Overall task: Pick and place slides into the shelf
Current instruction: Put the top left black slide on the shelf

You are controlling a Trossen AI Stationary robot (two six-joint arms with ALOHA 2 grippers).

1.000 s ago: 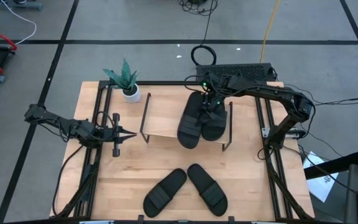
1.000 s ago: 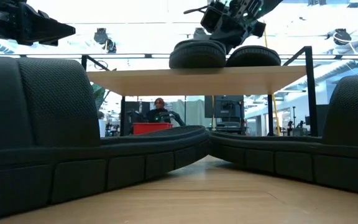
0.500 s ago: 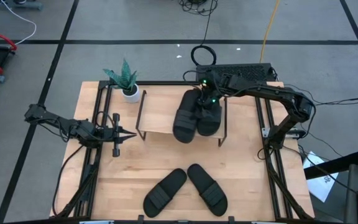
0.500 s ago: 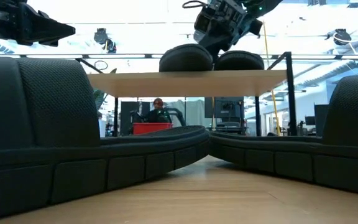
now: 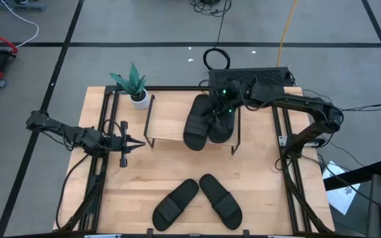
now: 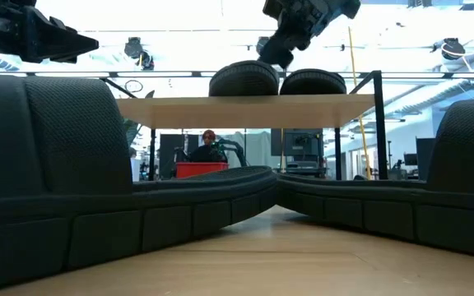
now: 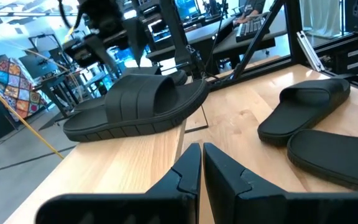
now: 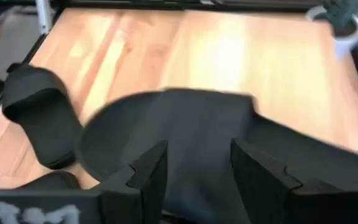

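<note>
Two black slides (image 5: 196, 127) (image 5: 222, 122) lie side by side on the shelf's light top board (image 5: 167, 122), soles down; in the low view they are dark humps (image 6: 243, 80) (image 6: 313, 81). My right gripper (image 5: 219, 104) hovers open over their far ends, with a slide's strap (image 8: 185, 137) below its spread fingers and apart from them. Two more slides (image 5: 175, 203) (image 5: 220, 201) rest flat on the table near its front edge. My left gripper (image 5: 141, 142) waits shut just left of the shelf, above the table.
A potted plant (image 5: 137, 98) stands at the table's far left corner beside the shelf. A black box (image 5: 256, 76) sits behind the far edge. A person (image 6: 211, 146) shows in the room beyond, seen under the shelf. Bare tabletop (image 5: 263, 192) lies right of the near slides.
My right gripper has opened and let go of the slide, rising and drawing back toward the far edge. The shelf, with both slides on top, has slid a little toward the table's left and far edges.
</note>
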